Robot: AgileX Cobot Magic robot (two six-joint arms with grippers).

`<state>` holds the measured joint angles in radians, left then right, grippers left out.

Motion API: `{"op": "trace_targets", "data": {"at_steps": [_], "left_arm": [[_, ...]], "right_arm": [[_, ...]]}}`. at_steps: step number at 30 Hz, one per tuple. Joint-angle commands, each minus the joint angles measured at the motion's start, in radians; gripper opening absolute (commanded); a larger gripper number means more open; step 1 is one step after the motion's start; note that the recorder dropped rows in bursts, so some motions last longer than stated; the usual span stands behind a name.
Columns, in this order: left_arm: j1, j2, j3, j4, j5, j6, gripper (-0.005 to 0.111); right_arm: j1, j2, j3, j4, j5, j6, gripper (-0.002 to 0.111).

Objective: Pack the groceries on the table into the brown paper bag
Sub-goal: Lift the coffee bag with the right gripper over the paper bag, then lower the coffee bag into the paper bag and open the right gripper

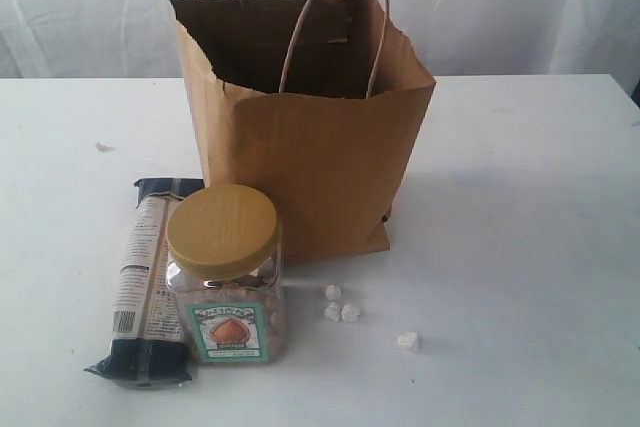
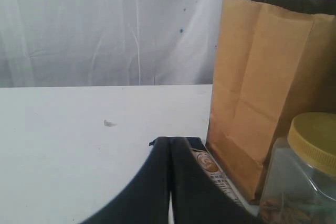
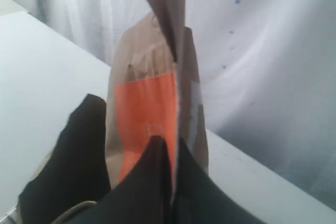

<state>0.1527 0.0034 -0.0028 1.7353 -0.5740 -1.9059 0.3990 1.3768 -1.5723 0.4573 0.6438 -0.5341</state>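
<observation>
Pouch [image 3: 152, 114] hangs clamped in the right gripper [image 3: 172, 153] above the bag [image 1: 320, 147], left gripper [image 2: 169, 148] pinched shut and empty, and we fear it snags a handle [image 1: 335, 27] and drops outside.

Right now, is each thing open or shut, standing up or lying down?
brown paper bag: standing, top open.
nut jar: standing, lid on.
long packet: lying flat on the table.
right hand: shut on the orange-labelled pouch.
orange-labelled pouch: held, not yet in the bag.
left hand: shut, empty.
</observation>
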Motion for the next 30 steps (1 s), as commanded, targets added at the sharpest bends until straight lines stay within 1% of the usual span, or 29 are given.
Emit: {"op": "trace_targets", "data": {"at_steps": [1,2,5,16,19,23,26,30], "left_arm": [[0.001,-0.003,0.003,0.009,-0.004,0.0,0.0],[0.001,-0.003,0.003,0.009,-0.004,0.0,0.0],[0.001,-0.003,0.003,0.009,-0.004,0.0,0.0],[0.001,-0.003,0.003,0.009,-0.004,0.0,0.0],[0.001,-0.003,0.003,0.009,-0.004,0.0,0.0],[0.001,-0.003,0.003,0.009,-0.004,0.0,0.0],[0.001,-0.003,0.003,0.009,-0.004,0.0,0.0],[0.001,-0.003,0.003,0.009,-0.004,0.0,0.0]], "right_arm": [[0.001,0.024,-0.013,0.236,0.031,-0.204,0.0],[0.001,0.024,-0.013,0.26,0.057,-0.247,0.0],[0.001,0.022,-0.013,0.271,0.099,-0.255,0.0],[0.001,0.13,-0.009,0.256,0.077,-0.255,0.001],[0.001,0.152,-0.009,0.256,0.084,-0.248,0.008],[0.001,0.173,-0.009,0.254,0.13,-0.248,0.024],[0.001,0.184,-0.009,0.231,0.167,-0.248,0.033],[0.001,0.185,-0.009,0.189,0.17,-0.248,0.04]]}}
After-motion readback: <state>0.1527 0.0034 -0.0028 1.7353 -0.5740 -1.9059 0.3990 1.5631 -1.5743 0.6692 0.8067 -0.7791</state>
